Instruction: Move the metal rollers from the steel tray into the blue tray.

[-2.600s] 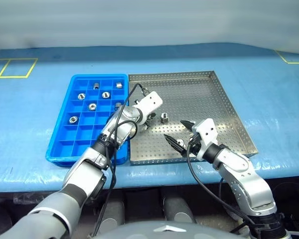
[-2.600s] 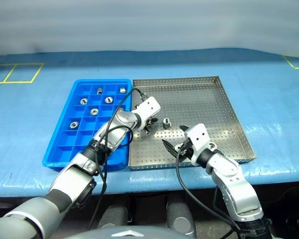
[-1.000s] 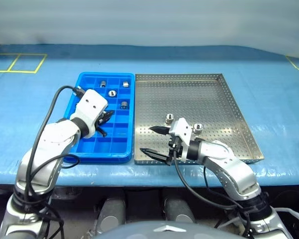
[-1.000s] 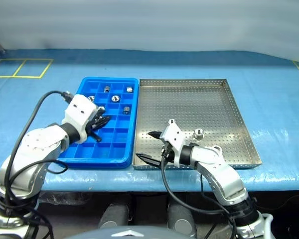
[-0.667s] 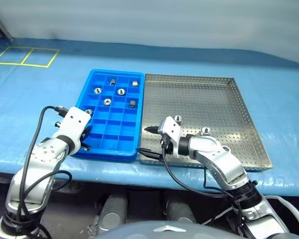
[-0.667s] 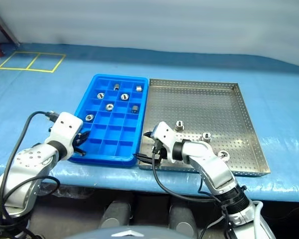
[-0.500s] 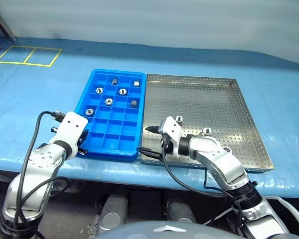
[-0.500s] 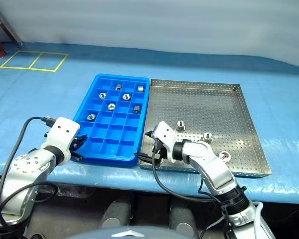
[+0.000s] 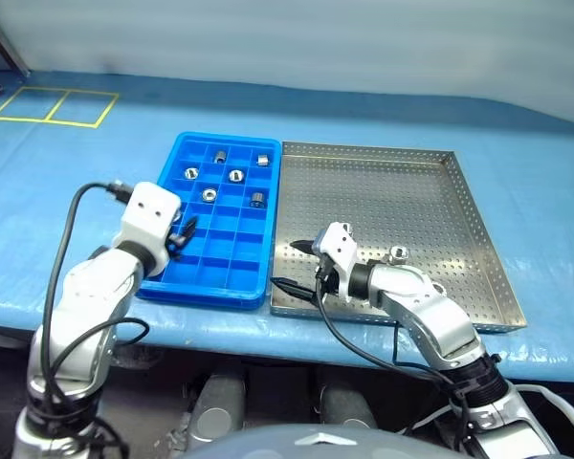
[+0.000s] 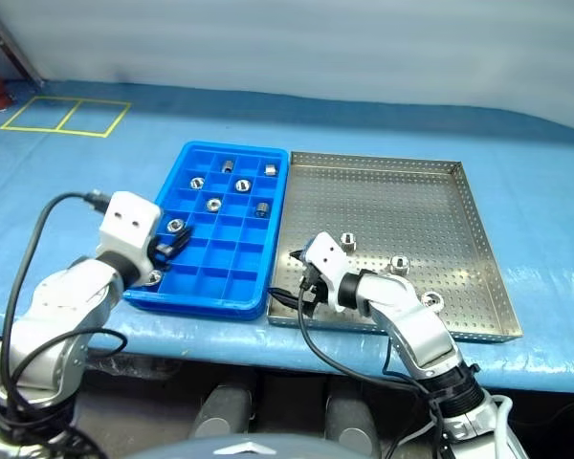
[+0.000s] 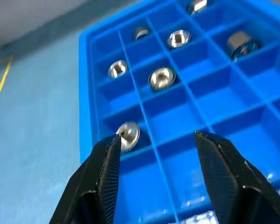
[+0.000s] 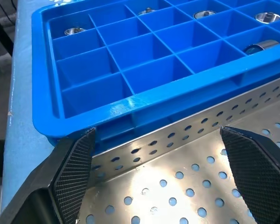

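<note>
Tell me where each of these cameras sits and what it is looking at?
Left eye and right eye views: on the head, looking down over both arms at the blue tray and steel tray.
Left wrist view: on the left arm, looking along the left tool into blue compartments holding metal rollers.
Right wrist view: on the right arm, looking along the right tool at both trays' meeting edges.
Shared: every view shows the blue tray.

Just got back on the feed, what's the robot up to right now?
It is sorting metal rollers from the steel tray into the blue tray. The left claw is open over a blue compartment with a roller at one fingertip. The right claw is open and empty at the steel tray's edge. Three rollers remain.
</note>
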Available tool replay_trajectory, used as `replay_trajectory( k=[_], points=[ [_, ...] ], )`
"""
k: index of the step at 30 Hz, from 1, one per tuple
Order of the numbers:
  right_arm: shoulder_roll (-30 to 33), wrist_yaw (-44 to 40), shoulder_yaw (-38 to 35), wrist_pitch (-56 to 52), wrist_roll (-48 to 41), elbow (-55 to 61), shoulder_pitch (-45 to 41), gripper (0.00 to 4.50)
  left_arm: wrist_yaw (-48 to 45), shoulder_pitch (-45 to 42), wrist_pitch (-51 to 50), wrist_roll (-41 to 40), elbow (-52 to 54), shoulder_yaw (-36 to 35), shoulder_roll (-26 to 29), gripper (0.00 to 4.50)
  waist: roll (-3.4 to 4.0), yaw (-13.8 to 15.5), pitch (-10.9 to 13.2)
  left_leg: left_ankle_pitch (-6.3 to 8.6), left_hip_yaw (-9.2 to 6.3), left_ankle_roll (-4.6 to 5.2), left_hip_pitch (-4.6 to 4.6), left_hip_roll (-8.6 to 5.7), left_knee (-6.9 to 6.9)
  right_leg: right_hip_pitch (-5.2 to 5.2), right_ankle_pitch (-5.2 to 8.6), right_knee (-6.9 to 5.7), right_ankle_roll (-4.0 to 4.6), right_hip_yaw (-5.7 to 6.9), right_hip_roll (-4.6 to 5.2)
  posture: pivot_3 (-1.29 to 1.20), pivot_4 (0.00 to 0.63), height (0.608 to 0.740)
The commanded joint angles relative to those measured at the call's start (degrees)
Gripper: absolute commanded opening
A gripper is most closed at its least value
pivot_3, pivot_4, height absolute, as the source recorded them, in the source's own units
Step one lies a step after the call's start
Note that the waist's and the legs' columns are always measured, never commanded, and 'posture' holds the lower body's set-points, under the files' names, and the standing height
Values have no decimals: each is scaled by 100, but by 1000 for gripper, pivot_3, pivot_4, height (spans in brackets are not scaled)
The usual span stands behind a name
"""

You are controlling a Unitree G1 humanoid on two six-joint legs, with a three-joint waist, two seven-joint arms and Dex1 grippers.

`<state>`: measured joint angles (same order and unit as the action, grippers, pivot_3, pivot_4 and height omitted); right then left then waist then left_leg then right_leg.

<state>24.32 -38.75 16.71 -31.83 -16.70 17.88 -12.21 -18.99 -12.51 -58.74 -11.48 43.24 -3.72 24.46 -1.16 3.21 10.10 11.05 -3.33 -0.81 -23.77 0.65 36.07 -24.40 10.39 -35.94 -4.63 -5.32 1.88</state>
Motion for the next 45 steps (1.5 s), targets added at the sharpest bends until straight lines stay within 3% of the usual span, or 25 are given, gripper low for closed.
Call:
replay_trajectory(
  k=[1,6,13,21,25,30,33,36,45],
  points=[
    [129,178,-314,-17,67,406,87,4500,-606,-427,607,-483,-268,413,-163,2762,0,-4,0,0,0,0,-1,-1,0,0,0,0,0,0,0,176,150,740],
    [616,316,-749,-352,45,1039,573,4500,-1585,-1303,1580,-228,-1809,1760,-32,2762,2,-65,-1,0,1,0,-1,-3,2,0,0,2,0,-2,-1,101,150,740],
    [1037,793,-1470,-744,175,1896,1527,4500,-1906,-2486,3021,547,-4460,2714,-700,2762,2,-324,-2,0,5,1,-8,-4,5,-3,0,4,-1,-9,-1,-51,150,740],
    [813,1210,-1699,-897,155,2470,2145,4500,-1627,-3243,3772,1068,-6550,2836,-1714,2762,3,-770,-2,1,7,2,-7,-4,9,-4,-3,0,-8,-18,-4,-176,150,740],
    [777,1314,-1744,-887,186,2514,2269,4500,-1312,-3563,3891,1451,-7353,2858,-1966,2762,3,-925,-2,1,13,2,-5,-5,15,-3,-7,0,-15,-27,-5,-191,150,740],
    [761,1372,-1798,-842,199,2462,2298,4500,-983,-3701,4016,1835,-7844,2835,-2061,2762,2,-1100,-2,2,14,2,-4,-5,12,-5,-9,-1,-18,-32,-6,-191,150,740],
    [749,1392,-1759,-823,216,2414,2267,4500,-955,-3639,4073,1928,-7829,2788,-2056,3305,2,-1111,-2,2,14,2,-5,-5,9,-8,-9,-2,-18,-32,-8,-185,150,740],
    [730,1401,-1687,-807,236,2358,2178,4500,-1069,-3575,3928,1902,-7781,2751,-2058,4268,2,-1110,-2,2,14,2,-5,-5,9,-8,-9,-2,-19,-34,-7,-185,150,740],
    [724,1386,-1602,-788,288,2276,2029,4500,-1234,-3375,3505,2064,-7561,2804,-1987,4268,3,-1134,-2,2,15,1,-4,-5,9,-7,-9,-2,-19,-36,-8,-155,150,740]
  ],
)
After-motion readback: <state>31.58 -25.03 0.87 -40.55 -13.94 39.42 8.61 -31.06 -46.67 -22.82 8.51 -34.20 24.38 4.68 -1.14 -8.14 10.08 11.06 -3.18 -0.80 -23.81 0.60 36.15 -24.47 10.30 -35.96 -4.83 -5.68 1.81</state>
